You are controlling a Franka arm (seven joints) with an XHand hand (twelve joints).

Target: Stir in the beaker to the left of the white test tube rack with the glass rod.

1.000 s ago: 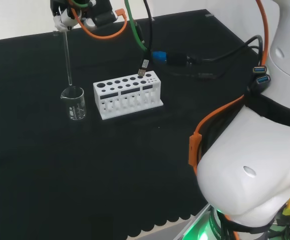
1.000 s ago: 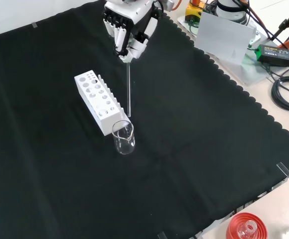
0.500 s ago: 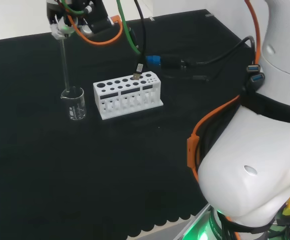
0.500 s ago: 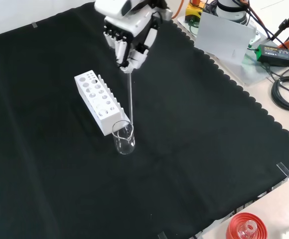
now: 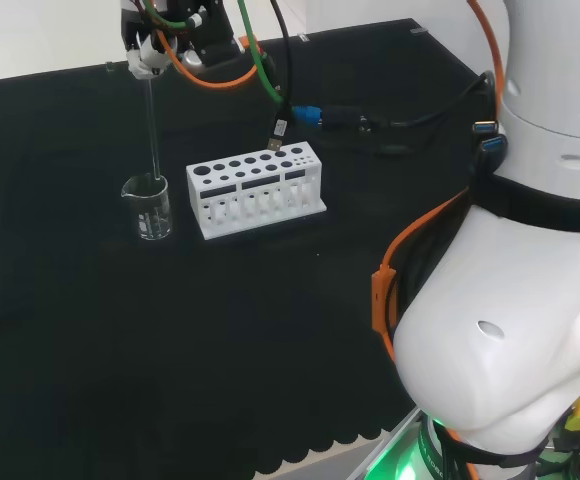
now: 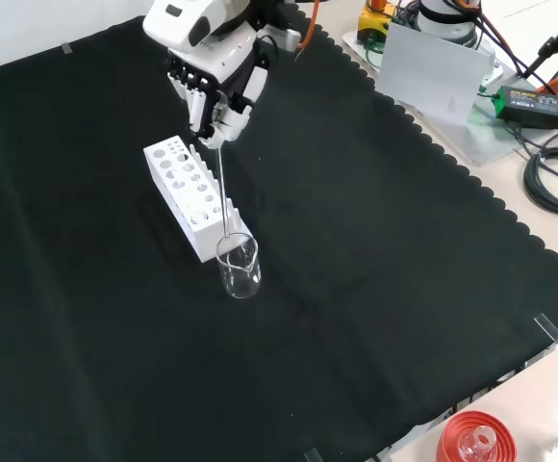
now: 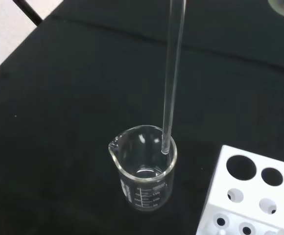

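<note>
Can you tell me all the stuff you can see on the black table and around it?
beaker: one, clear glass, on the cloth just in front of the rack's near end in the front view; looks empty in the wrist view.
glass rod: one, clear, hanging from the hand with its tip at the beaker's rim.
test tube rack: one, white, no tubes in it, right of the beaker in the head view.
black cloth: one, covers the bench.
red ribbed ring: one, red, at the bottom edge of the front view, off the cloth, with something clear on it.
cables: black, coiled at the right of the front view.
hand: black and white, curled round the rod's top.
</note>
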